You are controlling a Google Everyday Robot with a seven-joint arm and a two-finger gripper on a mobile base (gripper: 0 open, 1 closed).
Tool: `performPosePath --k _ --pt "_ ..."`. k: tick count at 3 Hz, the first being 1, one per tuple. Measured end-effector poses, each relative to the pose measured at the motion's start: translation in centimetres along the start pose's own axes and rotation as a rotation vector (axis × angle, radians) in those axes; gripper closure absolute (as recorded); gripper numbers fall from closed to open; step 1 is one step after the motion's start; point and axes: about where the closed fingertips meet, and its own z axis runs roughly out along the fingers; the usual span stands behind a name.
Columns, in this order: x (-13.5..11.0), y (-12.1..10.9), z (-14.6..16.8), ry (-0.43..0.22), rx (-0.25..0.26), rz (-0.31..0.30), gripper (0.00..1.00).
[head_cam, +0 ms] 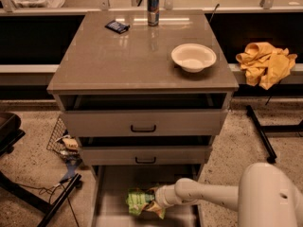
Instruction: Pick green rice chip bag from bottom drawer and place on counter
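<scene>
- We see the gripper (158,198) low in the bottom drawer (113,189), reaching in from the right on its white arm.
- Its jaws seem clamped on the right edge of the green rice chip bag (138,201), though the crumpled foil hides their tips.
- The bag is being lifted off the drawer floor.
- On the desk (128,60) we find a white bowl (193,57), a can (153,8) and a small dark packet (117,26).
</scene>
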Motion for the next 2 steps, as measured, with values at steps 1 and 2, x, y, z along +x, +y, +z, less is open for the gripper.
performPosePath --k 1,2 --pt "-3.3 -1.3 -4.8 -0.018 0.056 0.035 1.00" --pt "-6.4 -1.0 -9.9 -0.041 0.046 0.077 1.00"
